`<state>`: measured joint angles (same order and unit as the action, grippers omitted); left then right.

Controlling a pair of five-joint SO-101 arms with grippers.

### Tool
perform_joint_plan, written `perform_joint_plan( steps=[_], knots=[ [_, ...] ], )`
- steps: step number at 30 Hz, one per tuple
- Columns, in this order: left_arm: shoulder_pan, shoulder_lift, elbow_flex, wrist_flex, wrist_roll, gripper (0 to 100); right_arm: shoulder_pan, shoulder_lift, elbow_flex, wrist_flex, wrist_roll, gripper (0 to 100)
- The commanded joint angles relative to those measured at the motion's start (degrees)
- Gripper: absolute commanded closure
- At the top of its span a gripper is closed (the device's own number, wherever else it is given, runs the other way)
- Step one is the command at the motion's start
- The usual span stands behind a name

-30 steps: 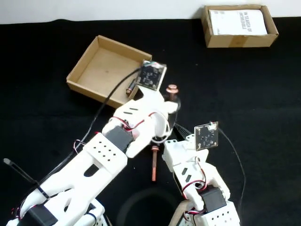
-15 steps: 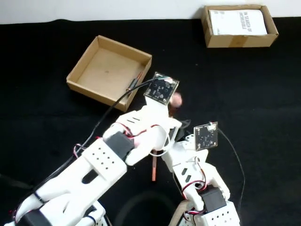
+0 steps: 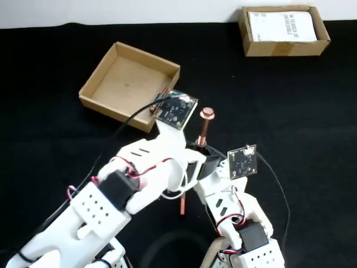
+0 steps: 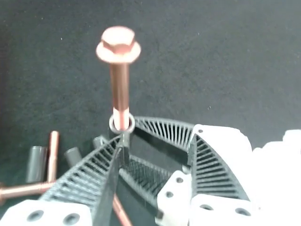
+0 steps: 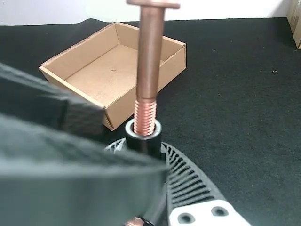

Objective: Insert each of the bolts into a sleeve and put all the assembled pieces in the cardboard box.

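High view: cardboard box point(image 3: 120, 84) sits back left, and a bolt point(image 3: 204, 127) stands upright in a sleeve point(image 5: 143, 135) near its front corner.
Sleeve is pinched by the right gripper point(image 5: 141, 153); the left gripper point(image 4: 162, 141) is spread wide, off the bolt. Left wrist view adds three loose sleeves point(image 4: 35, 163) and two loose bolts point(image 4: 51, 150) lying on the table, plus a third shaft cut off at the edge. From above, one lying bolt point(image 3: 182, 204) shows, half under the arms.

High camera looks down over table point(image 3: 290, 139); both wrist cameras closely face the bolt point(image 4: 120, 84).
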<state>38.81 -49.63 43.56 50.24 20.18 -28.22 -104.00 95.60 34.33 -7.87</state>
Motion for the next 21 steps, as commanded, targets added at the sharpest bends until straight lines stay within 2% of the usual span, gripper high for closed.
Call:
perform_joint_plan(
  steps=[1,7,12,21],
  knots=[
    [0.9,-5.0,-2.0,3.6,-2.3,79,-0.1,-0.7,2.9,-1.4,0.5,99.2],
    [0.6,-15.4,-2.0,11.3,-8.2,79,0.4,-0.6,2.8,-3.4,0.6,99.2],
    [-1.5,-20.8,-1.5,19.9,-8.7,79,4.6,-0.4,-3.5,-3.9,4.1,99.2],
    [-10.3,-21.5,0.9,20.5,-8.4,79,5.8,-0.7,-5.8,2.3,4.3,99.2]
  ],
)
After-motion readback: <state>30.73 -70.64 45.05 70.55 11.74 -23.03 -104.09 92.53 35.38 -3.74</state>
